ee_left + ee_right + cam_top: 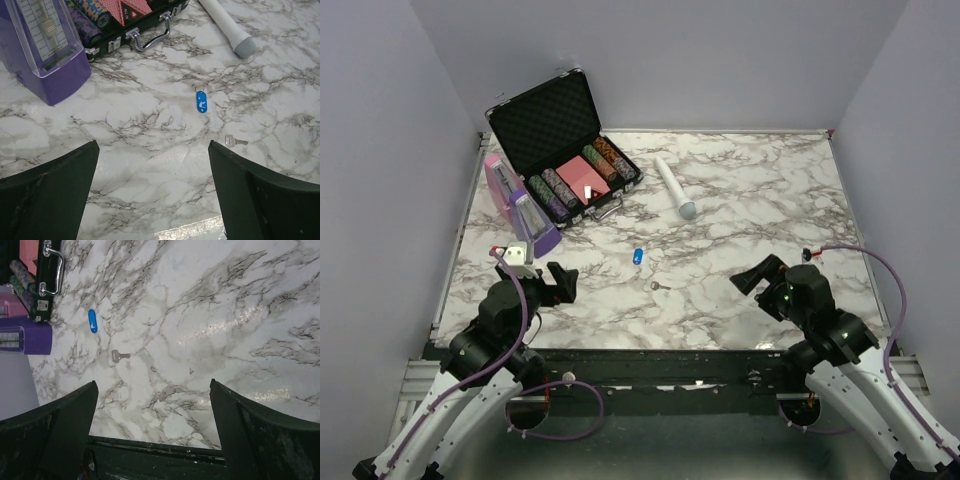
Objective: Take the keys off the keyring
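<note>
Top view: the blue keyring (pixel 638 255) and one silver key (pixel 660 286) lie near each other, apart, on the marble desk (pixel 750 200). They are between the left hand (pixel 558 284) and the right hand (pixel 760 280).

Left wrist: that hand gapes wide, holding nothing.

Right wrist: likewise wide and empty.

This key looks freed already. Next, check the ring closely for others.

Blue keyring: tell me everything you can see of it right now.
The blue keyring is a small glossy oval tag, plastic-looking, with a white mark on its face and a thin silver wire loop at its far end. It lies flat on the marble table, apart from the loose silver key; nothing else touches it.
</note>
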`<state>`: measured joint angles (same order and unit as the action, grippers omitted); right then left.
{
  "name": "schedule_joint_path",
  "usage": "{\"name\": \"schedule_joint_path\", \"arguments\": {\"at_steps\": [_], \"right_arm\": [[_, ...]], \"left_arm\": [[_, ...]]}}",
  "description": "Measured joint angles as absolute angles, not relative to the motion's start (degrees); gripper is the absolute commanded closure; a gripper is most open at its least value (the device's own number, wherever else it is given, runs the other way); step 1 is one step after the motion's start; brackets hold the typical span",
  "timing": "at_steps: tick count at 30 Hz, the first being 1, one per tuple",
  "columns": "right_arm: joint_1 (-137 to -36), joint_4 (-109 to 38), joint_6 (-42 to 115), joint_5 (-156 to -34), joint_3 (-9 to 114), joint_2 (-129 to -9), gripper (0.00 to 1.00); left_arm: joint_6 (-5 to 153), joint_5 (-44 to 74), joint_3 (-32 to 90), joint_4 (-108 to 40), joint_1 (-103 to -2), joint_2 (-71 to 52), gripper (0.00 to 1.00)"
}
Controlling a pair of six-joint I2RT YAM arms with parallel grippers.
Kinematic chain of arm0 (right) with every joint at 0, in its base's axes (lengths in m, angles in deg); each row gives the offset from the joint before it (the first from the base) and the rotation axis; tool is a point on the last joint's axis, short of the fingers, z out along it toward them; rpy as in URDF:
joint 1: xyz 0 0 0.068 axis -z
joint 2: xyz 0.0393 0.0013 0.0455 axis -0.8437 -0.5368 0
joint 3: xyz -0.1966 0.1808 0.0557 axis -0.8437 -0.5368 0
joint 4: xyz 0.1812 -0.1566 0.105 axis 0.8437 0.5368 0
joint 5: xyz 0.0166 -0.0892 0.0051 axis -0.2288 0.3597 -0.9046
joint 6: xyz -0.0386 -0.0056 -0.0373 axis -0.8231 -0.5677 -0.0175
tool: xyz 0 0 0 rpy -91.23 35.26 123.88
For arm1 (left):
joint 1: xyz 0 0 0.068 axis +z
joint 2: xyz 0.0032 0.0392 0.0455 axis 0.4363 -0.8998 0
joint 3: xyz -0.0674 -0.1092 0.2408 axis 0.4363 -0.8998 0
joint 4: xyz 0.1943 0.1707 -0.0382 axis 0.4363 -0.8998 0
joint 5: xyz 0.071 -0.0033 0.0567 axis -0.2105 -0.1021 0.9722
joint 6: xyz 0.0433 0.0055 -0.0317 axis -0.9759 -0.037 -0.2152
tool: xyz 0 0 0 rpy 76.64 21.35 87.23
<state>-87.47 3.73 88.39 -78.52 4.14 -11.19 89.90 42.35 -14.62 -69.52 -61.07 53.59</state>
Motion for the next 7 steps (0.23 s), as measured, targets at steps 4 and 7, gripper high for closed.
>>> {"name": "schedule_joint_path", "arguments": {"at_steps": [4, 7], "right_arm": [[-87.47, 3.42, 88.00, -78.55, 4.14, -11.17, 0.00], [-87.47, 3.40, 87.93, -78.55, 4.14, -11.17, 0.00]], "left_arm": [[89.90, 42.37, -14.62, -69.52, -61.07, 53.59, 0.01], [89.92, 42.37, -14.62, -69.52, -61.07, 53.59, 0.01]]}}
